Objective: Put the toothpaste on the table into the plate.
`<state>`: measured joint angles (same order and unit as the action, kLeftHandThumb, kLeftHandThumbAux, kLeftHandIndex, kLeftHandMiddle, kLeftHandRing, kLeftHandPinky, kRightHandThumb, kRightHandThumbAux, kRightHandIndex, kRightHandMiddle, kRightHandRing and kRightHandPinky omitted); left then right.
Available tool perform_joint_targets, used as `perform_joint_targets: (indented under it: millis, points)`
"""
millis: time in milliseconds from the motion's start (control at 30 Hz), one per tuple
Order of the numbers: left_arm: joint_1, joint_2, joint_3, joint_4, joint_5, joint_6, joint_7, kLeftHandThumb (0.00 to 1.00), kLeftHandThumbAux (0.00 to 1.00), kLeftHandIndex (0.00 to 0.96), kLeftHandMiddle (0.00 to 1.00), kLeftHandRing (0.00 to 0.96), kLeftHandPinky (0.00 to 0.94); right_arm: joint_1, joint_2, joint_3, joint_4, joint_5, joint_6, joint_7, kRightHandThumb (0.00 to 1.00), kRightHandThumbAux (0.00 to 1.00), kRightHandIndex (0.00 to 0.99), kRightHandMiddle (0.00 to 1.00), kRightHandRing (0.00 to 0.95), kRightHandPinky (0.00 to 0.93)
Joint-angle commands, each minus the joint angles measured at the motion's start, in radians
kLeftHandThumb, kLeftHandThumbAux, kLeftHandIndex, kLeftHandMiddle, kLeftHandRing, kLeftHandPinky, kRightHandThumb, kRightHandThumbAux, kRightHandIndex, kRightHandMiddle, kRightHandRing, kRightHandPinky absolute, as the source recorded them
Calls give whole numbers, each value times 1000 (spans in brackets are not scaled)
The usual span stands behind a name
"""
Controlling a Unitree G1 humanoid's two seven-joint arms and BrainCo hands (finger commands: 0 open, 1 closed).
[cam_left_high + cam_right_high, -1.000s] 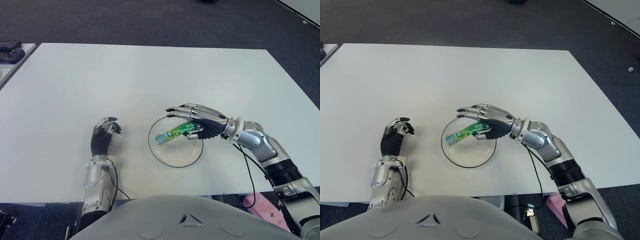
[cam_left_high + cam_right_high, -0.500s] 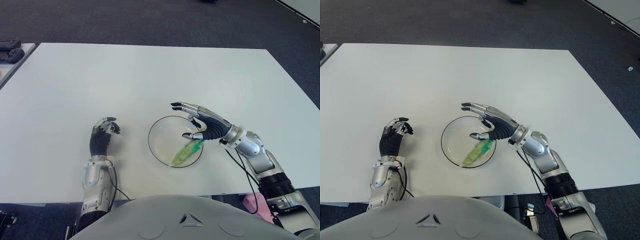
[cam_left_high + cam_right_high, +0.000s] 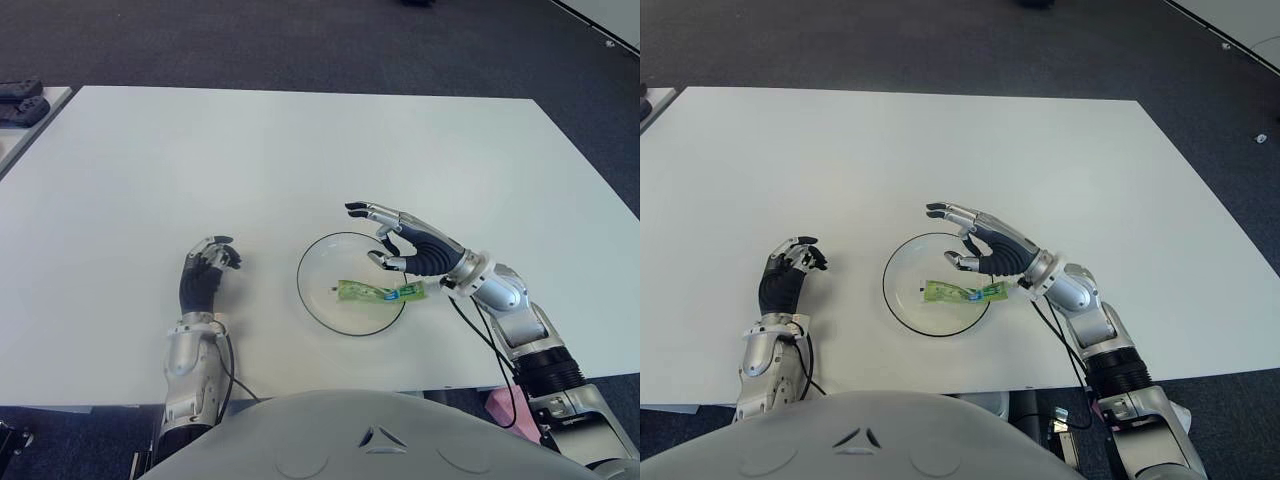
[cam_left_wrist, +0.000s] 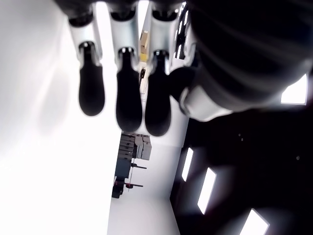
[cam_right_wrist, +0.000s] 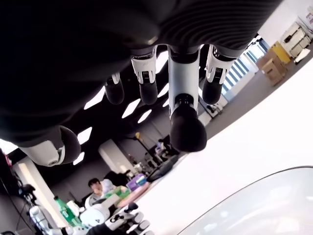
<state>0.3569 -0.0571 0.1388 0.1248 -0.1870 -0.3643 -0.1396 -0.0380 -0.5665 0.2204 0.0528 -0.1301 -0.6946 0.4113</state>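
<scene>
A green toothpaste tube (image 3: pixel 375 292) lies across the right rim of the clear glass plate (image 3: pixel 318 298) near the table's front edge, its cap end sticking out past the rim. My right hand (image 3: pixel 392 238) hovers over the right side of the plate with its fingers spread and nothing in them. In the right wrist view the fingertips (image 5: pixel 185 128) hang apart above the plate's rim (image 5: pixel 254 193). My left hand (image 3: pixel 205 270) shows to the left of the plate, fingers curled and holding nothing.
The white table (image 3: pixel 250 160) stretches far beyond the plate toward the back. Dark objects (image 3: pixel 20 100) sit on a second surface at the far left. Dark carpet surrounds the table.
My right hand let go of the toothpaste; the tube dropped and settled across the plate's right rim. The right hand opened and rose a little. The left hand stayed still.
</scene>
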Motion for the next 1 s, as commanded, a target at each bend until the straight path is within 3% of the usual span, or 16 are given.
perform_joint_targets:
  millis: [33, 333, 1000]
  points:
    - [5, -8, -6, 6, 3, 13, 11, 704, 718, 434, 601, 579, 567, 7, -2, -6, -6, -12, 36, 22, 517, 342, 0, 0, 0, 0]
    - [8, -13, -6, 7, 1, 3, 8, 704, 718, 434, 600, 579, 568, -6, 1, -10, 3, -42, 47, 26, 519, 294, 0, 0, 0, 0]
    - [13, -6, -6, 8, 18, 6, 12, 702, 718, 434, 613, 596, 585, -19, 44, -38, 43, -101, 4, -57, 423, 323, 0, 0, 0, 0]
